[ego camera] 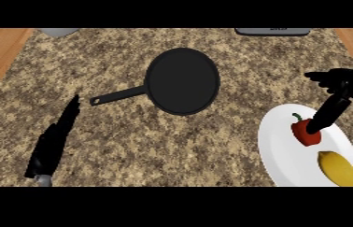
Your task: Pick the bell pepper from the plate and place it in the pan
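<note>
A red bell pepper (303,133) with a green stem lies on the white plate (281,149) at the right. My right hand (337,82) hovers over the plate's far edge and is open, fingers spread toward the left. One long digit reaches down and overlaps the pepper's right side; I cannot tell if it touches. The black pan (183,81) sits in the middle of the counter, its handle (117,96) pointing to the lower left. My left hand (52,143) rests open at the lower left, fingers straight.
A yellow lemon (335,168) lies on the plate below the pepper. A grey object (58,32) shows at the far left edge and a dark flat one (272,31) at the far right. Wood borders both sides of the speckled counter.
</note>
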Motion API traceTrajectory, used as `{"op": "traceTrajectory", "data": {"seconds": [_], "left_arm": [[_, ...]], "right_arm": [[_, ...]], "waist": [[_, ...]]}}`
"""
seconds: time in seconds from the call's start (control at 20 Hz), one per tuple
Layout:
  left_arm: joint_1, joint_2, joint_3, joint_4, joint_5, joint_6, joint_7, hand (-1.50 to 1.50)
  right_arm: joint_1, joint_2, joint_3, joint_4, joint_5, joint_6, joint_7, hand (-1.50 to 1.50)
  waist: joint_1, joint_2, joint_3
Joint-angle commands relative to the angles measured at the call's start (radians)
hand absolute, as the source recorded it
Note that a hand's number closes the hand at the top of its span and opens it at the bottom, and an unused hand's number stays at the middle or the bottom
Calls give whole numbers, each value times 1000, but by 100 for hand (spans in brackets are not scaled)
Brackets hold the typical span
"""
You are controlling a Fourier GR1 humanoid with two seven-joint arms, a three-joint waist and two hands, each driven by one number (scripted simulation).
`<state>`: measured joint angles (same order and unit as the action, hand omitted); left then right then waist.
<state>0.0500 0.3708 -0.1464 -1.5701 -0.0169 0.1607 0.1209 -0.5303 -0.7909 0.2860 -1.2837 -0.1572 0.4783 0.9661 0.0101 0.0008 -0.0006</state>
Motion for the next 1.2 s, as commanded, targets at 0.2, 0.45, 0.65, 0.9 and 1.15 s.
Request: {"op": "traceTrajectory", "data": {"seconds": [0.2, 0.45, 0.65, 0.9, 1.15], "left_arm": [[13, -43, -20, -31, -46, 17, 14, 0], [37, -46, -8, -74, -43, -2, 46, 0], [32, -16, 53, -35, -18, -45, -1, 0], [40, -56, 34, -38, -49, -40, 7, 0], [16, -63, 56, -66, -70, -47, 62, 0]], "right_arm": [[2, 51, 52, 31, 55, 41, 133, -150], [-15, 26, 15, 117, 51, 125, 78, -150], [11, 83, 41, 18, 72, 72, 187, -150], [88, 85, 29, 103, 151, 65, 34, -150], [123, 148, 20, 12, 186, 49, 104, -150]], "waist": [[-7, -2, 0], [0, 0, 1], [-8, -3, 0], [-6, -1, 1], [-10, -2, 0]]}}
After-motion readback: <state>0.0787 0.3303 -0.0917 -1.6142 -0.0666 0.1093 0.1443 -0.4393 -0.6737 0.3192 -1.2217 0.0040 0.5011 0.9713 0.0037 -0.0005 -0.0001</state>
